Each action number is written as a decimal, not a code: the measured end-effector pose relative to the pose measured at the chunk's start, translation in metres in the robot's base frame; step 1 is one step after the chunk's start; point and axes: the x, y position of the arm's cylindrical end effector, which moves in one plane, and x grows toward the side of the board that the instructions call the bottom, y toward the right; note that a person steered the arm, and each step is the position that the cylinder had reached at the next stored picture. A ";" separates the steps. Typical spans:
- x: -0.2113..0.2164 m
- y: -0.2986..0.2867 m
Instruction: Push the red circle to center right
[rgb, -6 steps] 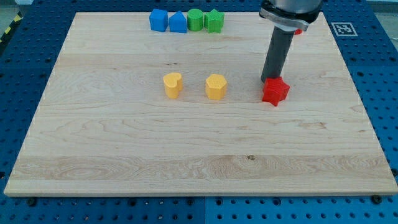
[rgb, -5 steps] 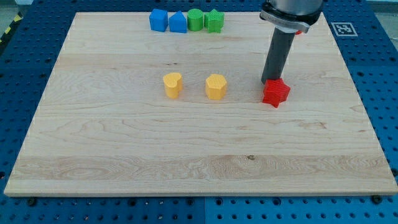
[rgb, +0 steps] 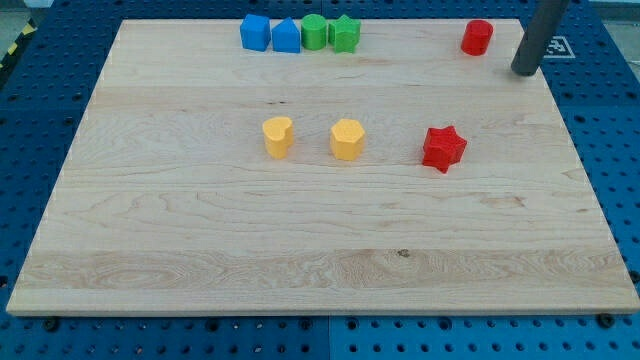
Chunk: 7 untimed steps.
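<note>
The red circle (rgb: 477, 37) stands near the board's top right corner. My tip (rgb: 523, 72) is just to its right and slightly below, apart from it, near the board's right edge. A red star (rgb: 443, 148) lies lower, right of the board's centre, well below and left of my tip.
A yellow heart-like block (rgb: 277, 137) and a yellow hexagon (rgb: 347, 139) sit near the centre. Along the top edge stand a blue block (rgb: 255, 32), a blue house-shaped block (rgb: 286, 36), a green circle (rgb: 314, 31) and a green block (rgb: 344, 33).
My tip has moved from the red star's upper left side up and to the right, next to the red circle, which now shows. The red star has stayed in place.
</note>
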 end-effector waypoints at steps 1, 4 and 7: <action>-0.060 0.011; -0.092 -0.049; -0.069 -0.064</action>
